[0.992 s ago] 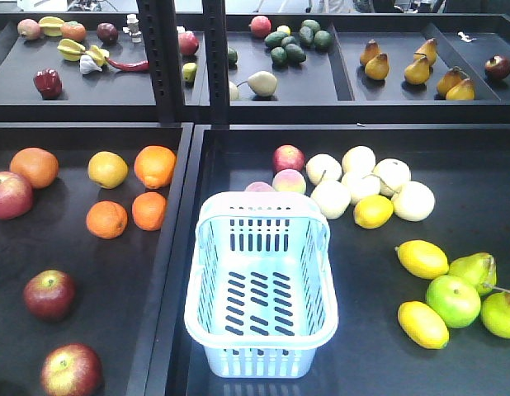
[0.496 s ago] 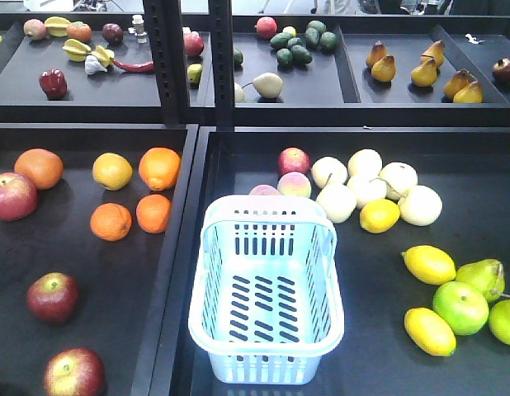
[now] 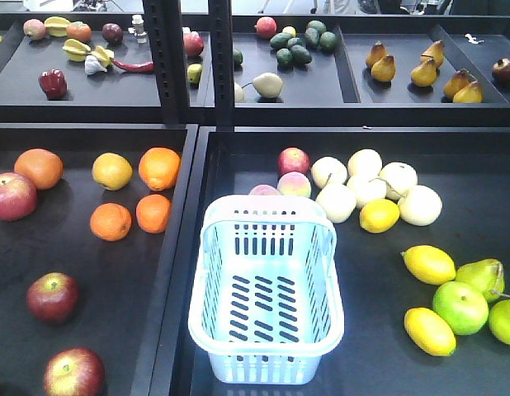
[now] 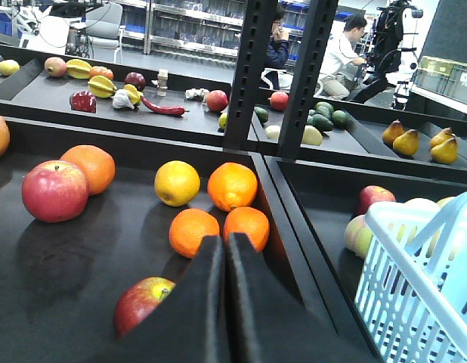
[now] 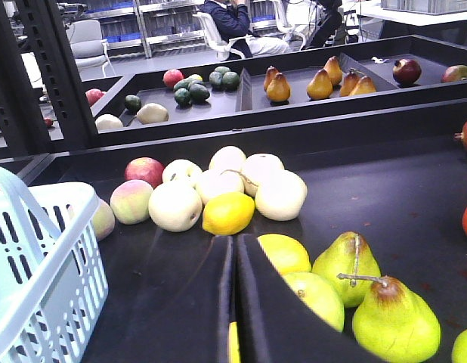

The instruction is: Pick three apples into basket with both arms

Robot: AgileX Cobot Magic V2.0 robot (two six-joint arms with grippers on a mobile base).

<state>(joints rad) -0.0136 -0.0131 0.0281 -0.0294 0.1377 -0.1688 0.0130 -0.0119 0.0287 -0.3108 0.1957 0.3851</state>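
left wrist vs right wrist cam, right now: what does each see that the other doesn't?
Left wrist only: the left end effector, closed and empty, the oranges just beyond it, and a dark red apple partly hidden behind its finger. Right wrist only: the right end effector, also closed and empty, the lemons and the green pears. Both: the basket, a pink-red apple behind it, and the brown pears on the back shelf.
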